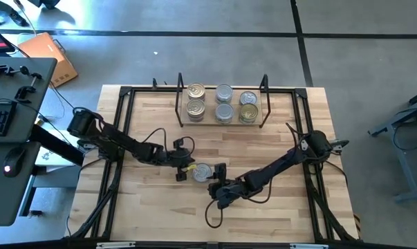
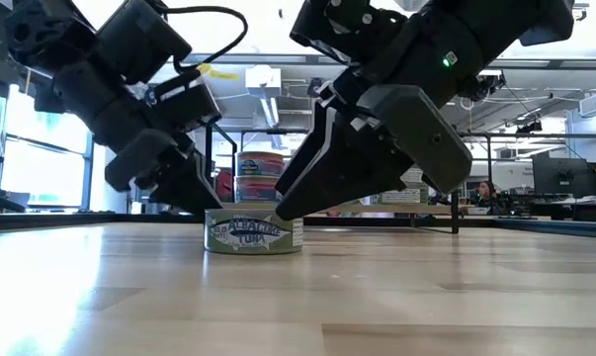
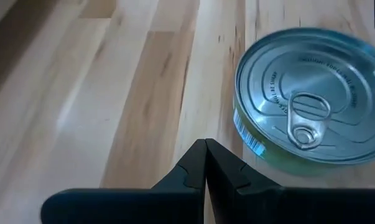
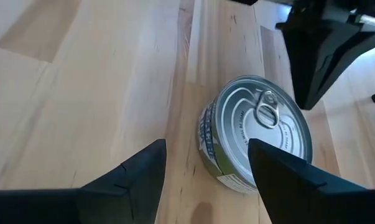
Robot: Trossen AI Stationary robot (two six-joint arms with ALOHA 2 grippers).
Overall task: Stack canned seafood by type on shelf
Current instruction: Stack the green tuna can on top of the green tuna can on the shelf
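A tuna tin (image 4: 257,131) sits on the counter (image 1: 277,152), between both grippers. Right gripper (image 4: 206,163) fingers spread, left gripper (image 3: 205,163) fingers pressed together. Rigid, slick, probably dense: best gripped across its sidewall.

Several round tins in all: most on one shelf (image 1: 222,123), one silver-lidded tuna tin (image 1: 202,171) alone on the wooden bench (image 1: 277,214). Two robot arms.
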